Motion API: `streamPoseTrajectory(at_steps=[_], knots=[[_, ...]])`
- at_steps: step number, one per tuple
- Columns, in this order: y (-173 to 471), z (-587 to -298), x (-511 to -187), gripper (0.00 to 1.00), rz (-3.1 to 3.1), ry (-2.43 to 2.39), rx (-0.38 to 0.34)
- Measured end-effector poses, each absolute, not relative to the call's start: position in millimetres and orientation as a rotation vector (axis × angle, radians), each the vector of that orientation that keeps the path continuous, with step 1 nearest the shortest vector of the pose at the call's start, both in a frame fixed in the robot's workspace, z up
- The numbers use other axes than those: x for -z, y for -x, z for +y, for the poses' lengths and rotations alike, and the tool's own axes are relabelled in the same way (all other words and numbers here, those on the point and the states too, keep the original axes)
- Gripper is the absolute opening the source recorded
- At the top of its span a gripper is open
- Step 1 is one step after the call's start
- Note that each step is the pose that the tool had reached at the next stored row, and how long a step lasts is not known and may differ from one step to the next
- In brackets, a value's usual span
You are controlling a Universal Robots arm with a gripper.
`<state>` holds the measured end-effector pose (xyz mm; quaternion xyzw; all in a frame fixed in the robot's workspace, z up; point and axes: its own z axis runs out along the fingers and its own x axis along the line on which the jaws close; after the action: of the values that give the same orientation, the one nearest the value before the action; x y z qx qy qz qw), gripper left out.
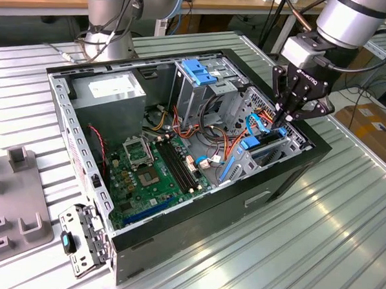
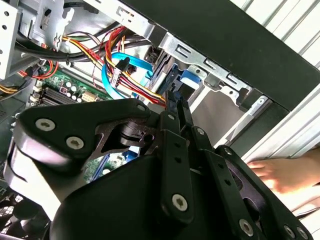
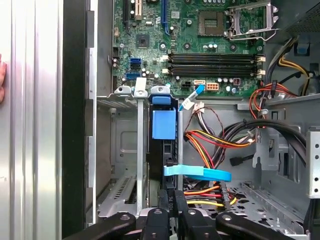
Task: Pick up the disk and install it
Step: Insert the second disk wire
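Hand (image 1: 289, 118) apparently closed on the disk (image 3: 163, 125), seated edgewise in the case's (image 1: 295, 169) drive bay; installing step, needing straight downward seating.

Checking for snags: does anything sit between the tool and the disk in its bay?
Yes: a light-blue flat cable crosses just ahead of the tool, between it and the blue-framed disk standing edge-on in the drive bay.
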<state>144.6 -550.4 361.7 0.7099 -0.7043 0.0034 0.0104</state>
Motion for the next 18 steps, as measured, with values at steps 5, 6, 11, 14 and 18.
streamPoseTrajectory(at_steps=[5, 6, 11, 14, 18], knots=[[-144.5, -550.1, -360.6, 0.16, -2.192, -2.221, -0.011], [-144.5, -550.0, -360.2, 0.16, -2.188, -2.225, -0.011], [-144.5, -549.5, -358.9, 0.16, -2.178, -2.236, -0.010], [-144.4, -549.1, -358.4, 0.16, -2.178, -2.236, -0.010], [-144.4, -549.1, -355.4, 0.16, -2.179, -2.237, -0.008]])
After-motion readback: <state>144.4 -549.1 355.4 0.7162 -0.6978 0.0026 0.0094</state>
